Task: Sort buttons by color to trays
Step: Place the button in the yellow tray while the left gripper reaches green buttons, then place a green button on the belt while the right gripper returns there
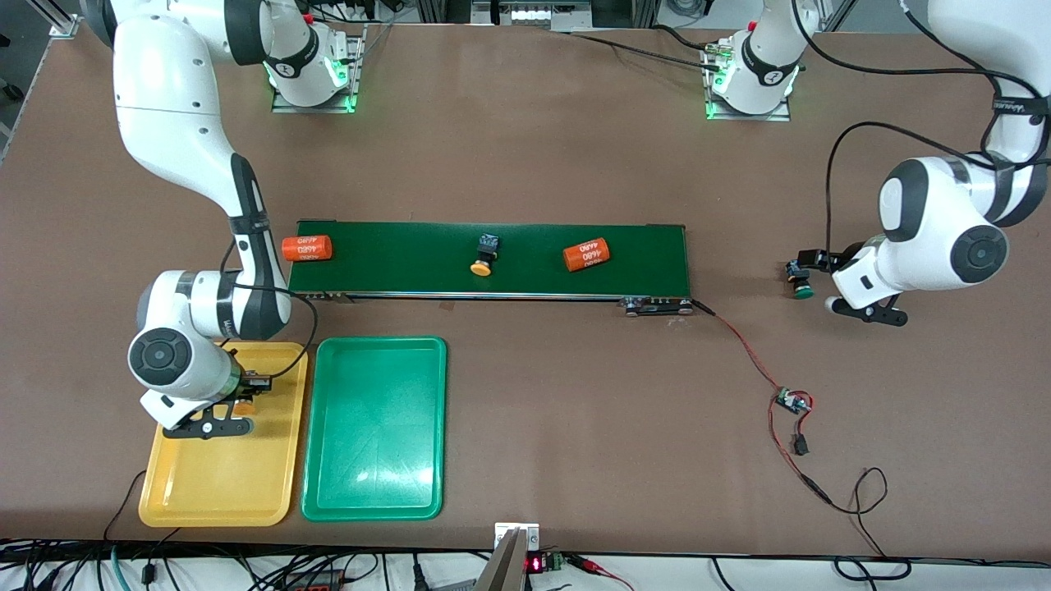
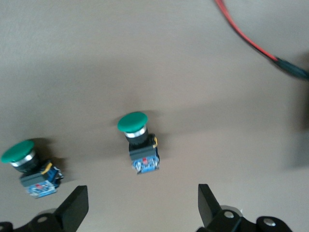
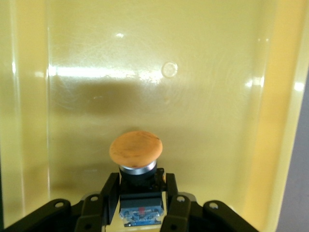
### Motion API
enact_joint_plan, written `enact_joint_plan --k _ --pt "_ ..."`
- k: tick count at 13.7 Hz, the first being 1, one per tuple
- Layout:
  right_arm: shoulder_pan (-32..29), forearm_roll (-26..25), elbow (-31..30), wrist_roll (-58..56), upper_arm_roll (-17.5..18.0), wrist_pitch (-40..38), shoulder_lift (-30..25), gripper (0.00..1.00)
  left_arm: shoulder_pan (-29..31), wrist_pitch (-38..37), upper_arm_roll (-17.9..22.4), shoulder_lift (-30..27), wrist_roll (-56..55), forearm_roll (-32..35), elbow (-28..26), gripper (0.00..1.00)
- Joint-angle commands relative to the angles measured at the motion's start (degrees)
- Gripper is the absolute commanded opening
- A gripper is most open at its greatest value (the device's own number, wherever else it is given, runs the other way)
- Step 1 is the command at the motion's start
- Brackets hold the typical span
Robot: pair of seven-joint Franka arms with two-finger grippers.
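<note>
An orange-capped button (image 3: 136, 153) sits between the fingers of my right gripper (image 3: 141, 195), which is shut on its black-and-blue body low over the yellow tray (image 3: 217, 96). From the front, that gripper (image 1: 244, 400) hangs over the belt end of the yellow tray (image 1: 218, 484). A second orange button (image 1: 484, 254) lies on the conveyor belt (image 1: 394, 258). Two green buttons (image 2: 138, 140) (image 2: 28, 164) lie on the bare table under my left gripper (image 2: 142, 207), which is open and holds nothing. Only one green button (image 1: 800, 281) shows from the front, by the left gripper (image 1: 814, 271). The green tray (image 1: 374, 484) holds nothing.
Two orange cylinders with white print (image 1: 306, 248) (image 1: 587, 254) lie on the belt, one at each end. A red-and-black cable (image 1: 743, 345) runs from the belt to a small circuit board (image 1: 791, 402) on the table toward the left arm's end.
</note>
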Motion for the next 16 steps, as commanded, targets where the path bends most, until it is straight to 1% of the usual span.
enact_joint_plan --k 1,2,3,5,7,8,9,10,11,12,14,16 --pt "0.07 -0.44 2.04 0.08 0.50 2.20 1.68 0.99 -0.20 9.97 0.17 0.59 -5.27 -0.29 -6.04 1.00" --pt "-0.19 0.00 2.04 0.17 0.50 2.12 1.24 1.00 -0.28 13.84 0.25 1.21 -5.27 -0.29 -7.71 1.00" --pt "-0.81 1.66 2.04 0.00 0.50 2.21 1.07 1.00 -0.28 16.93 0.25 2.00 -5.36 -0.29 -9.21 1.00" --pt "-0.99 7.36 1.52 -0.27 0.67 0.47 -1.20 1.00 -0.20 20.90 0.25 3.41 -5.27 -0.21 -11.41 1.00" --pt "-0.29 7.91 0.81 0.52 0.68 -7.59 -5.59 1.00 -0.28 21.09 0.25 3.68 -5.27 -0.21 -11.94 1.00" --pt "0.15 8.00 0.20 1.65 0.76 -12.51 -8.40 1.00 -0.28 20.91 0.25 3.68 -5.10 -0.21 -12.03 0.91" --pt "0.76 8.09 -0.68 3.06 0.76 -16.04 -10.86 1.00 -0.20 19.87 0.17 3.33 -4.92 -0.21 -12.03 0.56" --pt "1.90 8.09 -2.69 4.38 0.76 -17.46 -13.76 1.00 -0.20 18.55 0.17 3.33 -4.92 -0.21 -12.03 0.40" --pt "3.13 8.01 -6.19 4.83 0.68 -17.22 -17.01 1.00 -0.20 17.84 0.08 3.15 -5.01 -0.21 -12.03 0.31" --pt "4.80 8.00 -9.44 4.92 0.68 -16.61 -19.48 1.00 -0.11 17.58 0.08 2.80 -5.09 -0.21 -11.95 0.26" --pt "6.65 8.00 -15.24 6.05 0.67 -15.90 -24.66 1.00 -0.11 13.73 -0.01 1.40 -5.71 -0.29 -11.33 0.23" --pt "10.07 8.09 -22.01 10.77 0.76 -11.71 -29.32 1.00 -0.37 9.68 -0.80 -1.67 -5.89 -0.29 -11.07 0.19"
